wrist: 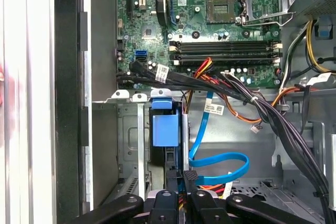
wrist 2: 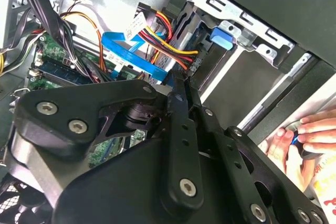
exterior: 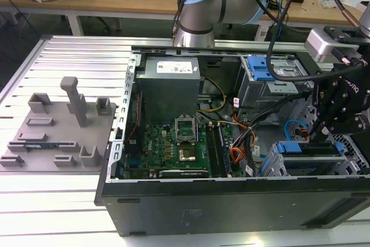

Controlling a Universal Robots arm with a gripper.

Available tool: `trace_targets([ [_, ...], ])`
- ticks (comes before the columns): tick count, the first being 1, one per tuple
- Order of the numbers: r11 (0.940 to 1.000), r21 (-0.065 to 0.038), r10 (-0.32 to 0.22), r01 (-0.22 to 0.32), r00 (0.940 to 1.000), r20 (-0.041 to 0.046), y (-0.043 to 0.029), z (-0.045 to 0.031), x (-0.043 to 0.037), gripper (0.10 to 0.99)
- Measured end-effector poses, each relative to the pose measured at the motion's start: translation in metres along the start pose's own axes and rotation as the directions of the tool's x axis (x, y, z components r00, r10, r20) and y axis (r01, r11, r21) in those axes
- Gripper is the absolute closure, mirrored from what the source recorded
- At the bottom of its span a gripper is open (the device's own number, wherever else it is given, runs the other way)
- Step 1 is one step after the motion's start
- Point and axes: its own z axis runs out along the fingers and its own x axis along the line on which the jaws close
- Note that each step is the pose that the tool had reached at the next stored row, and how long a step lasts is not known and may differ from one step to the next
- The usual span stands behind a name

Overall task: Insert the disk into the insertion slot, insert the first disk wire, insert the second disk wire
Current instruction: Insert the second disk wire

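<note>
The claw (wrist: 189,191) is seen drawn narrow, its fingers pinched on the black plug of the blue disk wire (wrist: 220,159), just beside the end of the disk (wrist: 164,129). The disk is already seated in the insertion slot (wrist: 131,140), with its blue carrier showing at the cage mouth. For the plug to be seated well, it is judged that it should be kept square to the disk's socket and pressed straight, without twist, while the blue loop is left slack. A bundle of black cables (wrist: 252,103) is draped close above the disk, and red and yellow power leads (wrist 2: 168,40) lie beside the claw, so snagging is a risk. The motherboard (wrist: 210,24) lies beyond. A person's hand (wrist 2: 310,135) is seen outside the case wall.
</note>
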Motion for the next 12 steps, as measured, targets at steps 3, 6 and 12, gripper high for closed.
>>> trace_targets([
  [3, 1.0, 0.0, 0.0, 0.0, 1.0, 0.0002, -0.0001, 0.0009, 0.0003, 0.925],
  [6, 1.0, 0.0, -0.002, 0.002, 1.0, 0.0, -0.0003, 0.0017, 0.0014, 0.925],
  [12, 0.9999, 0.005, -0.015, 0.015, 0.9999, -0.0011, 0.0006, 0.0044, 0.0031, 0.925],
])
